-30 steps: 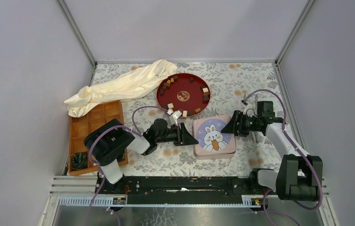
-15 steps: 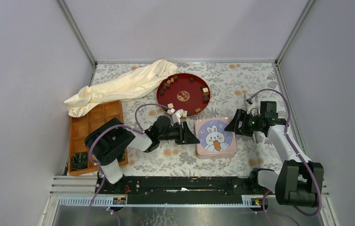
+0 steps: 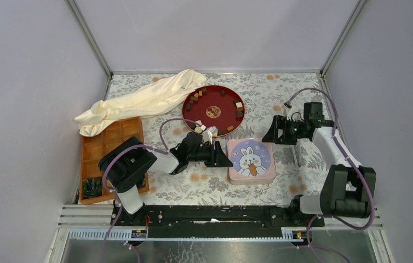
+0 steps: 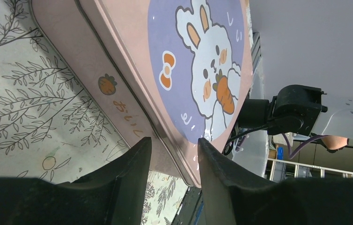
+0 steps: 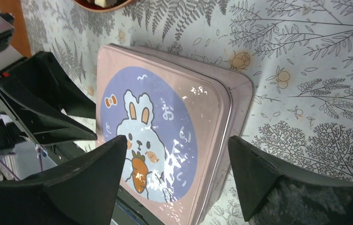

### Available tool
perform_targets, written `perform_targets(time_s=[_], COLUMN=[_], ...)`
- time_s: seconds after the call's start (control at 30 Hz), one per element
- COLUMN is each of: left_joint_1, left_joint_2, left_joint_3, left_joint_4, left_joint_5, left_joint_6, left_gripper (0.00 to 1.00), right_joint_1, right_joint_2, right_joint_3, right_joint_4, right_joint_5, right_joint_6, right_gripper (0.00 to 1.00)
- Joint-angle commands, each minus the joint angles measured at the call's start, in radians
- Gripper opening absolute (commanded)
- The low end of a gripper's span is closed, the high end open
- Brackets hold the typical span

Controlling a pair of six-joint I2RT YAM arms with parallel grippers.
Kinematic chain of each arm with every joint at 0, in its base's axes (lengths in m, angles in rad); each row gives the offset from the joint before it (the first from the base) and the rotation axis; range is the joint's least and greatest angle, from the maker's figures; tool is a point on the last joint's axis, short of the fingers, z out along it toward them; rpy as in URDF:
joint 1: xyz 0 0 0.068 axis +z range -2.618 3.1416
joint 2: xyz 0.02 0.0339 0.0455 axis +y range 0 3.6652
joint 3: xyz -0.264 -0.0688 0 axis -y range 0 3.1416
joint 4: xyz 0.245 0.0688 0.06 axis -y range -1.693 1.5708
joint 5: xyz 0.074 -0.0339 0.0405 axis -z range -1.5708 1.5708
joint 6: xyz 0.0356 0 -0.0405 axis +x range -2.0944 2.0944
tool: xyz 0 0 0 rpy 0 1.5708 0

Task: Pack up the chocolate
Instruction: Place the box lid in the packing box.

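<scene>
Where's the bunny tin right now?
Top view: the bunny tin lies near table centre, just nearer the arms than the red plate. Its left edge sits at the left gripper's fingertips; the open right gripper hangs off its far-right corner.

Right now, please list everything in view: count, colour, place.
round red tray: one, red, far centre
small bite-sized chocolate pieces: many, brown, tan, cream, on that tray
crumpled cloth: one, cream, far left
wooden compartment tray: one, orange-brown, left edge
coiled ring-shaped item: one, dark, its nearest compartment
square metal rabbit tin: one, pink, near centre
floral tablecloth: one, white-grey, underneath
left gripper: one, black, at tin's left edge
right gripper: one, black, open, right of tin
</scene>
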Motion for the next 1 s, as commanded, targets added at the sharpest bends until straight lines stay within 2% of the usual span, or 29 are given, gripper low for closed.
perform_targets(time_s=[0.0, 0.2, 0.3, 0.47, 0.57, 0.73, 0.97], left_joint_1=[-0.012, -0.021, -0.025, -0.033, -0.034, -0.034, -0.036], left_joint_2=[-0.002, 0.010, 0.017, 0.030, 0.032, 0.026, 0.018], left_joint_3=[0.033, 0.055, 0.065, 0.080, 0.085, 0.093, 0.097], left_joint_4=[-0.029, -0.051, -0.058, -0.063, -0.068, -0.086, -0.106], left_joint_5=[-0.017, -0.021, -0.023, -0.025, -0.031, -0.037, -0.046], left_joint_6=[0.033, 0.040, 0.042, 0.042, 0.043, 0.055, 0.067], left_gripper=[0.49, 0.49, 0.50, 0.50, 0.51, 0.57, 0.61], right_joint_1=[-0.001, 0.018, 0.020, 0.020, 0.021, 0.020, 0.020], right_joint_2=[0.069, 0.184, 0.225, 0.276, 0.282, 0.292, 0.279], right_joint_3=[0.067, 0.138, 0.142, 0.157, 0.157, 0.166, 0.181], right_joint_4=[-0.139, -0.286, -0.307, -0.335, -0.333, -0.330, -0.338], right_joint_5=[-0.066, -0.065, -0.073, -0.086, -0.085, -0.054, 0.014], right_joint_6=[-0.161, -0.267, -0.274, -0.296, -0.291, -0.286, -0.300], right_gripper=[0.87, 0.87, 0.85, 0.68, 0.63, 0.47, 0.33])
